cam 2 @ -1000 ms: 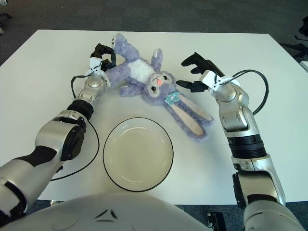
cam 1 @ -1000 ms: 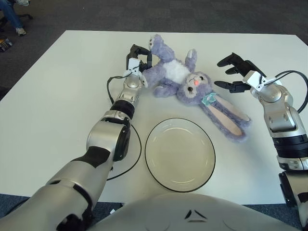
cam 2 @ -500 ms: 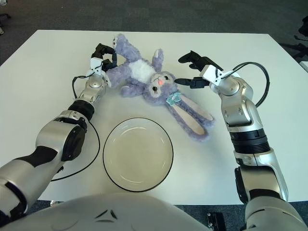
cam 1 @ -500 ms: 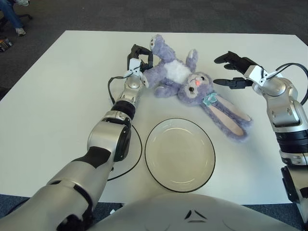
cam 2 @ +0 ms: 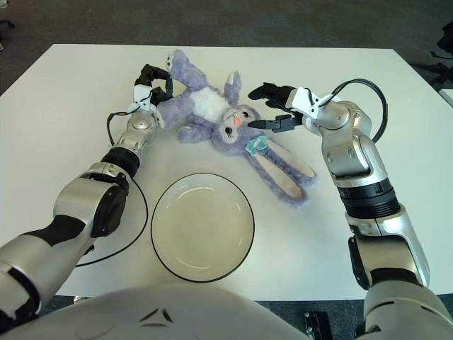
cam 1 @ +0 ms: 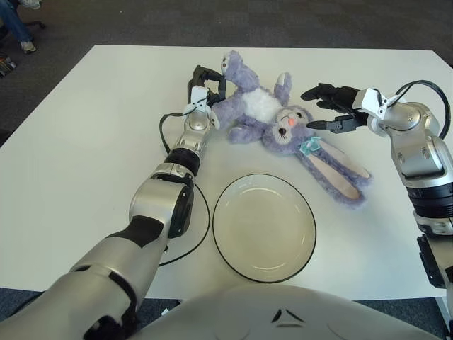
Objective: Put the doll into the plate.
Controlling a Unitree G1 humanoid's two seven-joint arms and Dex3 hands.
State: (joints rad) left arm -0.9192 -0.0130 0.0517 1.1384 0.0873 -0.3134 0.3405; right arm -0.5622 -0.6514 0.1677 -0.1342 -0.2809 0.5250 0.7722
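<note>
I judge the task barely begun: the doll point(cam 1: 279, 124) lies on the table point(cam 1: 85, 142) beyond the bare plate point(cam 1: 264, 227), my left hand point(cam 1: 204, 83) closed on nothing beside its legs, my right hand point(cam 1: 331, 110) spread wide beside its head, grasping nothing.

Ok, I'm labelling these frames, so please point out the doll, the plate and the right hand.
doll point(cam 1: 263, 106): left eye view, on its white belly.
plate point(cam 1: 221, 225): left eye view, on its left rim.
right hand point(cam 1: 328, 108): left eye view, between its open fingertips.
</note>
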